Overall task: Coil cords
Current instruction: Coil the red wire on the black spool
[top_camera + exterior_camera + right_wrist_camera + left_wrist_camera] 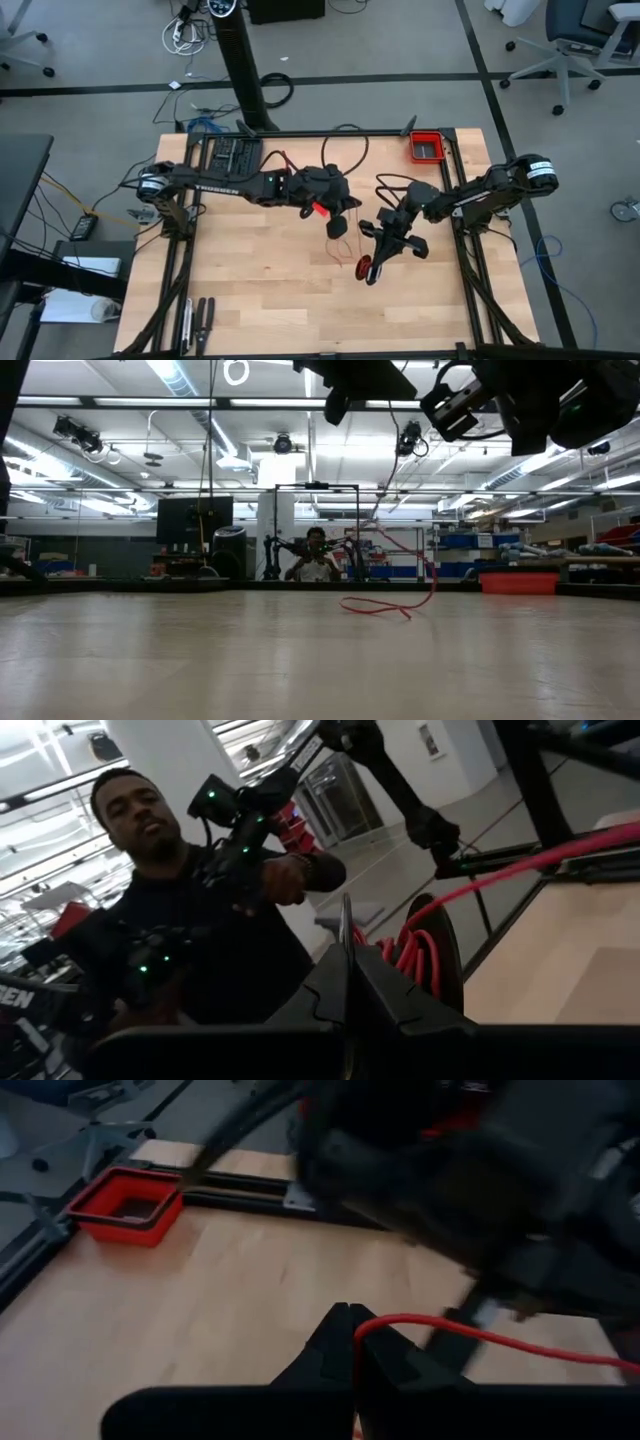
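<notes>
Right gripper [347, 982] closed on red cord [520, 866]; cord coiled behind fingers; person [190, 920] beyond table.

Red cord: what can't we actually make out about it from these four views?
- High view: the red cord is too thin to trace between the left pincer and right pincer; loop count unreadable.
- Low view: the right pincer's fingers are out of frame, so its grip is unseen.
- Left wrist view: the cord runs off the edge; a blurred arm hides the table beyond.
- Right wrist view: its fingers cover part of the wound loops.
</notes>
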